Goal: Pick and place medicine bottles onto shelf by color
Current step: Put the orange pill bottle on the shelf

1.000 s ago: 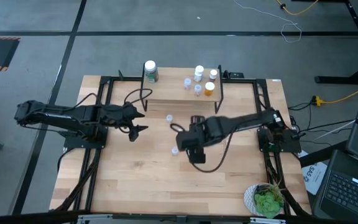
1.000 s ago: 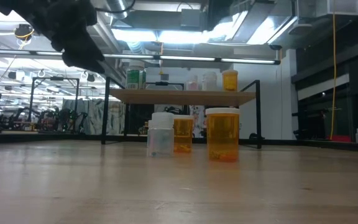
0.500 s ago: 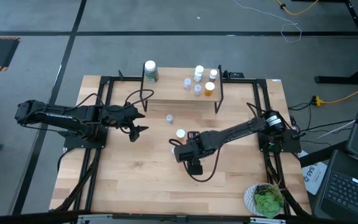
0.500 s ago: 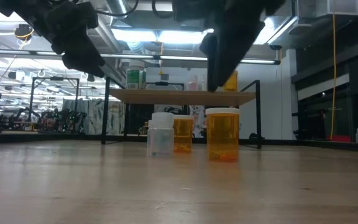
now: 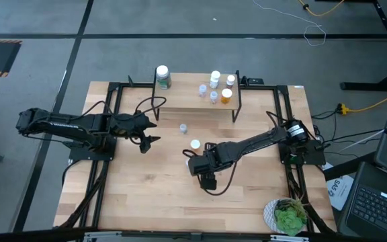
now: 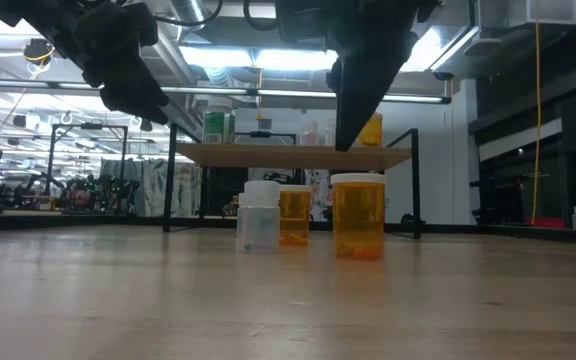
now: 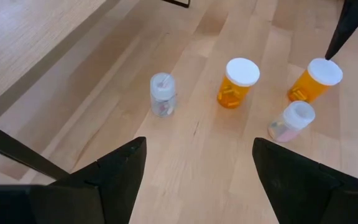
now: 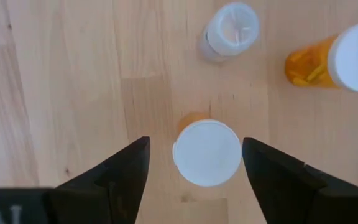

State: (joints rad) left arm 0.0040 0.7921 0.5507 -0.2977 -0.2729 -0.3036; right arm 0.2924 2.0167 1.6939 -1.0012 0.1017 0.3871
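Note:
An orange medicine bottle with a white cap stands upright on the table. My right gripper is open and points down over it, one finger on either side of the cap, and in the low view its fingers end above the cap without touching. A second orange bottle and a small clear bottle stand close by. Another small clear bottle stands before the shelf, which carries several bottles. My left gripper waits open, raised at the table's left.
The shelf's black legs stand just behind the bottle group. A green plant in a white pot sits at the near right corner. Bare wood lies along the near side of the table.
My right gripper has come down from above, moving a little toward the table's near-left, and now hangs just over the front orange bottle. It has been nearly still for the last half second. The bottles have not moved.

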